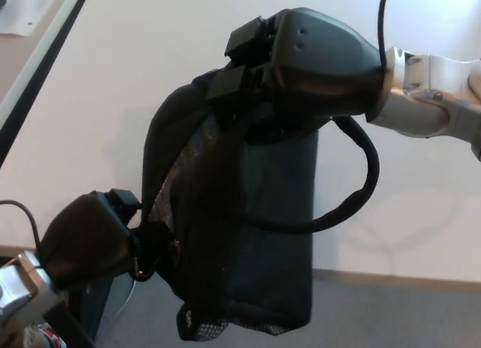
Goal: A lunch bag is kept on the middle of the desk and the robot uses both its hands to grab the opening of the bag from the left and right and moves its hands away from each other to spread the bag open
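A dark green and black lunch bag (255, 235) hangs over the near edge of the white desk (113, 100), lifted and stretched. My right hand (308, 62) is shut on the bag's top rim at the upper right, its fingers clamped over the fabric. My left hand (94, 239) sits low at the left, shut on the bag's left edge near a small metal clip. A black carry strap (353, 190) loops out from the bag's right side. The bag's opening is hidden between the folds and my hands.
The desk's near edge (398, 276) runs along the bottom right, with grey floor (391, 318) below it. A black strip (37, 70) borders the desk at the left. A cable (387, 17) rises from my right wrist.
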Controlling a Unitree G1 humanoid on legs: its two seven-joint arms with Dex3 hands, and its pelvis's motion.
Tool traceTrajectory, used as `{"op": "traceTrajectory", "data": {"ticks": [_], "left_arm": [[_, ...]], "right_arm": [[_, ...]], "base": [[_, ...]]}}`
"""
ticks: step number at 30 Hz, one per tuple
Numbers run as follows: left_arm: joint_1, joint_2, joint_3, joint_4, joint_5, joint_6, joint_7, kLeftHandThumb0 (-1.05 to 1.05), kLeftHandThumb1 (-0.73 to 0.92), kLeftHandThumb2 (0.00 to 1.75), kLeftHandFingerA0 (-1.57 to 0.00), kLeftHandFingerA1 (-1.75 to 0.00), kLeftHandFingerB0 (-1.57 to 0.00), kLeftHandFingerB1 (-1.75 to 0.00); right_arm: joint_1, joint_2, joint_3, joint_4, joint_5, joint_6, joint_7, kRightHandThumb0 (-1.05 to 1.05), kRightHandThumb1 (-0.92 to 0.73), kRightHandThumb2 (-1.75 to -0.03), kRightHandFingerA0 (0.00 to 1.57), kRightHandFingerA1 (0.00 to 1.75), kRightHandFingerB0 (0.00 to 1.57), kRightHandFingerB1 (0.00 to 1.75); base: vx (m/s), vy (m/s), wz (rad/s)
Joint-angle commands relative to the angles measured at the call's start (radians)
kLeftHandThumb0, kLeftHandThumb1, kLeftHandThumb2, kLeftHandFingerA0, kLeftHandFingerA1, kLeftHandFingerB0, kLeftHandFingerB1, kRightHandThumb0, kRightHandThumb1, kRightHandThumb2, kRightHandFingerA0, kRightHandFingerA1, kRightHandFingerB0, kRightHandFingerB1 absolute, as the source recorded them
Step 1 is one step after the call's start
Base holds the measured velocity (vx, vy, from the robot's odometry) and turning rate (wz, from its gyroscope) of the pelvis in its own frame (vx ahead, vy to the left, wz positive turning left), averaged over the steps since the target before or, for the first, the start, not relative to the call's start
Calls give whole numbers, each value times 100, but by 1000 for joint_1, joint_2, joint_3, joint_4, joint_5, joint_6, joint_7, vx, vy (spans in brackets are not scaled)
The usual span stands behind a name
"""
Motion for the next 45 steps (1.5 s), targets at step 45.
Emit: {"op": "traceTrajectory", "data": {"ticks": [45], "left_arm": [[118, 18, 76, -166, -84, 35, -104, -17, 28, 104, -93, -170, -91, -148]], "right_arm": [[849, -403, -722, -345, -195, -191, -590, -25, -61, -61, 93, 174, 77, 163]], "base": [[0, 0, 0]]}}
